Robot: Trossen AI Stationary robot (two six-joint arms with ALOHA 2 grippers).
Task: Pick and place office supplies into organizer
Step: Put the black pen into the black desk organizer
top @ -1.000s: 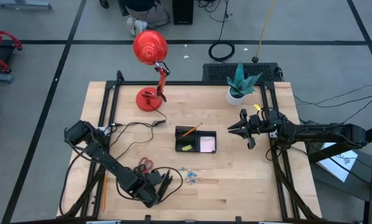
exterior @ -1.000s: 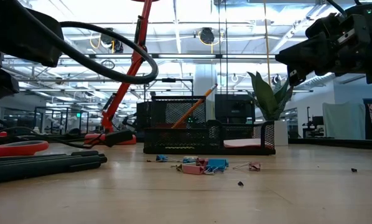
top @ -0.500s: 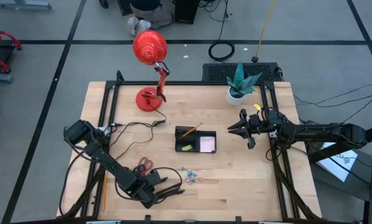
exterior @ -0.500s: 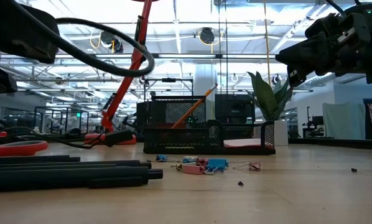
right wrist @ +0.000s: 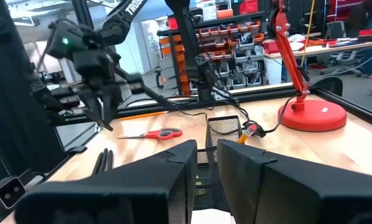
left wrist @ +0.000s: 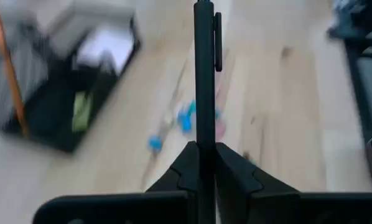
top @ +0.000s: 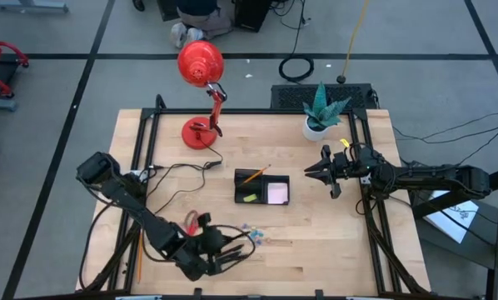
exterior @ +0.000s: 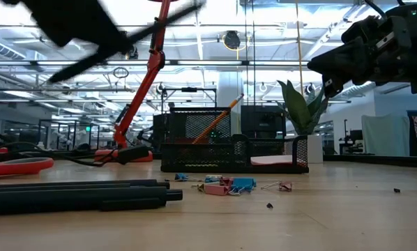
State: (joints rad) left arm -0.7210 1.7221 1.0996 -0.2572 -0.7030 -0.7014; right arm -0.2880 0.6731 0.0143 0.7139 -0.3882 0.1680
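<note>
Wooden table [top: 316, 242], left tool [left wrist: 198, 155] now lifted, clamping one black pen [left wrist: 204, 74], right tool [top: 313, 174] slightly open, unmoved

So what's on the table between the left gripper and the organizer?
In the high view, only the small clips lie between the left gripper and the organizer; otherwise bare wood.

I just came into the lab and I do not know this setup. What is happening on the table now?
A two-armed robot is tidying office supplies into a black organizer. The left end effector is shut on a black pen and holds it above the table, near the small clips. More black pens and the red-handled scissors lie on the wood. An orange pencil already leans in the organizer. The right end effector waits slightly open near the potted plant, holding nothing.
</note>
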